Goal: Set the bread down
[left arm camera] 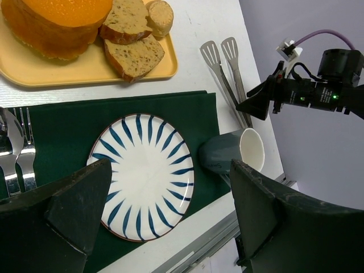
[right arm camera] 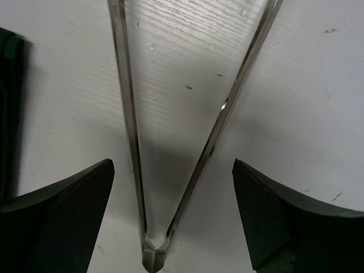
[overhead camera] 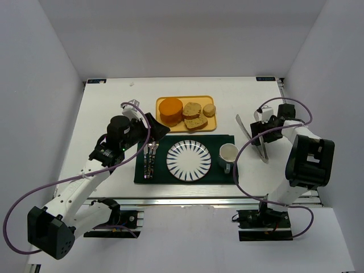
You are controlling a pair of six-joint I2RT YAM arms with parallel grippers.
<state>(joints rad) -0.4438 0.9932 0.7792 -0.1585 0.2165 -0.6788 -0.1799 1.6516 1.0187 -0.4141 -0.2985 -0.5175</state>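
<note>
The bread lies on a yellow tray (overhead camera: 193, 99) at the back: a thick round orange bun (overhead camera: 170, 109), two tan speckled slices (overhead camera: 191, 110) (overhead camera: 196, 122) and a small roll (overhead camera: 209, 110). My left gripper (overhead camera: 156, 128) is open and empty, raised just left of the tray's near corner. In the left wrist view the bun (left arm camera: 57, 23) and slices (left arm camera: 126, 23) (left arm camera: 133, 57) sit at the top, well beyond my open left gripper (left arm camera: 170, 193). My right gripper (overhead camera: 263, 139) is open, low over the metal tongs (overhead camera: 250, 136). In the right wrist view the gripper (right arm camera: 172, 170) straddles the tongs' hinge end (right arm camera: 126, 102) without touching it.
A white plate with blue stripes (overhead camera: 188, 160) lies on a dark green placemat (overhead camera: 159, 176), forks and a spoon (overhead camera: 149, 159) to its left and an upright cup (overhead camera: 228, 153) to its right. The table's near edge runs just below the mat.
</note>
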